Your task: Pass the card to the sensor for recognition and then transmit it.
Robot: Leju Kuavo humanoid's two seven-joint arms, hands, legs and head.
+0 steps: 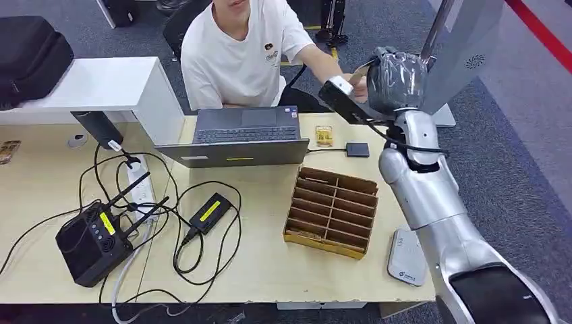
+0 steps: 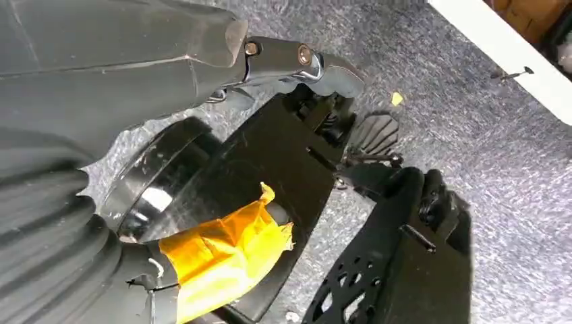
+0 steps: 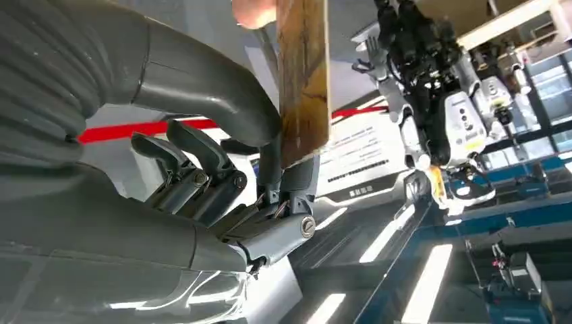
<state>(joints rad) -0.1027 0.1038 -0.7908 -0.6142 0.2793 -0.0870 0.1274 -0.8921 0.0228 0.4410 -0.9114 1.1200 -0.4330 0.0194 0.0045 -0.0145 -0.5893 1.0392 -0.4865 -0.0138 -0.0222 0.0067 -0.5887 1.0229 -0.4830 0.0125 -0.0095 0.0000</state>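
Note:
My right hand (image 1: 396, 81) is raised high over the table's far right, beyond the laptop. It pinches a brown patterned card (image 1: 361, 70) between thumb and fingers. In the right wrist view the card (image 3: 303, 81) stands on edge in my right hand (image 3: 222, 169), and a person's fingertip (image 3: 253, 10) touches its far end. The person's hand (image 1: 356, 86) reaches across to the card. A small black sensor pad (image 1: 357, 149) lies on the table below. My left hand (image 2: 135, 67) hangs over the carpet with nothing in it.
An open laptop (image 1: 236, 138) stands in front of the seated person. Another card (image 1: 324, 135) lies beside the sensor pad. A slotted wooden card box (image 1: 332, 210), a white device (image 1: 407, 256), a black router (image 1: 94, 243) and tangled cables (image 1: 195, 256) cover the table.

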